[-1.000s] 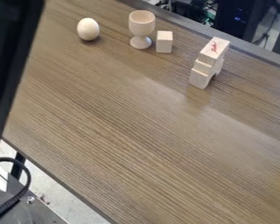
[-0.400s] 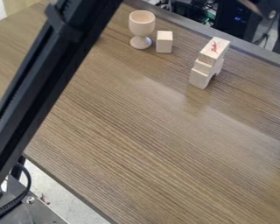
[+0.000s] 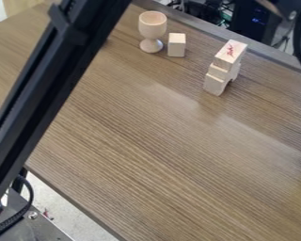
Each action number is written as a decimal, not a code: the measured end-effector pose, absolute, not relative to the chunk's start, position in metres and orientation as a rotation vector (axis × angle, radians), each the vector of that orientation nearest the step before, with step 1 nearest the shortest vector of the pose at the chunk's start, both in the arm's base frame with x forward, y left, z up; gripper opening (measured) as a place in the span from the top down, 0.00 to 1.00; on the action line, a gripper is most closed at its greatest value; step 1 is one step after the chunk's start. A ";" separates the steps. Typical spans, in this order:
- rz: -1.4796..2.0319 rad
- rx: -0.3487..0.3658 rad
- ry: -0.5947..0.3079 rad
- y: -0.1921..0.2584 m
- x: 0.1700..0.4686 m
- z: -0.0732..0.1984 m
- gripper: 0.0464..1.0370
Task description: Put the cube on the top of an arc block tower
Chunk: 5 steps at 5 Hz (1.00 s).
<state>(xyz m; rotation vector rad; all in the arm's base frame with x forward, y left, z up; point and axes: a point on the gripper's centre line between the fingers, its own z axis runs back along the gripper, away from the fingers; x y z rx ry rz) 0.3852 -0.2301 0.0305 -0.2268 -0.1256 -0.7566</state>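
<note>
A black arm (image 3: 49, 84) slants over the table (image 3: 165, 155). The cube (image 3: 177, 45), pale bare wood, sits between the goblet (image 3: 152, 26), just beside it, and the block tower (image 3: 223, 68). I cannot tell the claw's opening or hold.

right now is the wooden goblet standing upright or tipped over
Upright: the wooden goblet stands on its round foot on the wood-grain table, with its open rim facing up.

Compared with first picture, black arm (image 3: 49, 84) has swung from left edge toward right, now covering spot of egg. Black cable (image 3: 298, 44), right edge, hangs lower than before.
</note>
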 end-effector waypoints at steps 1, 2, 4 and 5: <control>-0.754 -0.222 -0.132 -0.228 0.387 0.030 0.41; -0.743 -0.201 -0.143 -0.220 0.391 0.031 0.42; -0.513 -0.153 -0.334 -0.165 0.433 0.108 0.42; -0.405 -0.099 -0.335 -0.137 0.443 0.115 0.42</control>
